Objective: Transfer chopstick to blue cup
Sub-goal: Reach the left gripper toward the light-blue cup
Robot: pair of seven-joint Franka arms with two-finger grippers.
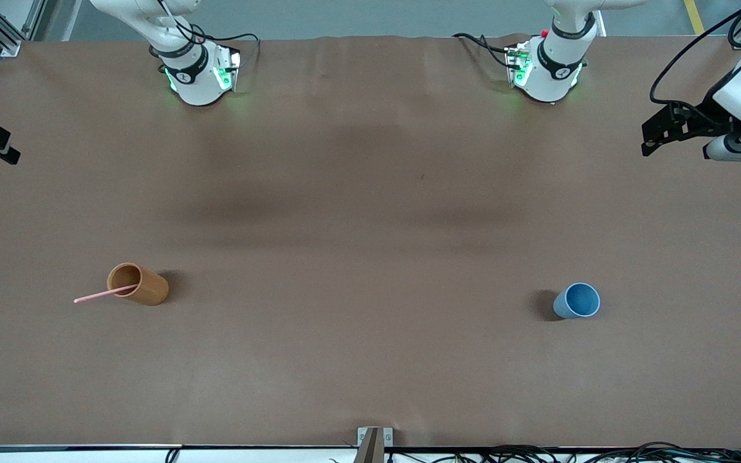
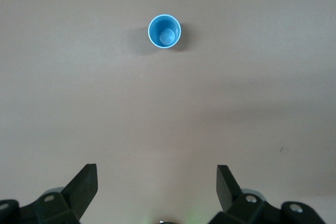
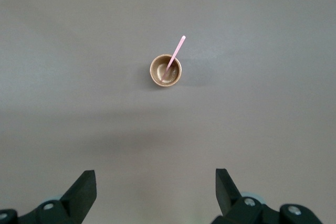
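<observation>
A pink chopstick [image 1: 97, 296] stands tilted in an upright orange-brown cup [image 1: 145, 288] toward the right arm's end of the table. Its upper end leans out over the rim. The blue cup [image 1: 577, 301] stands upright and empty toward the left arm's end. My right gripper [image 3: 156, 184] is open and empty, high above the table, with the orange-brown cup [image 3: 166, 71] and the chopstick [image 3: 177, 51] well ahead of it. My left gripper [image 2: 157, 182] is open and empty, high up, with the blue cup [image 2: 164, 31] well ahead of it.
The brown table [image 1: 370, 225] carries only the two cups, set far apart. The two arm bases [image 1: 197, 71] [image 1: 547, 67] stand along the edge farthest from the front camera. A small metal bracket [image 1: 374, 440] sits at the nearest edge.
</observation>
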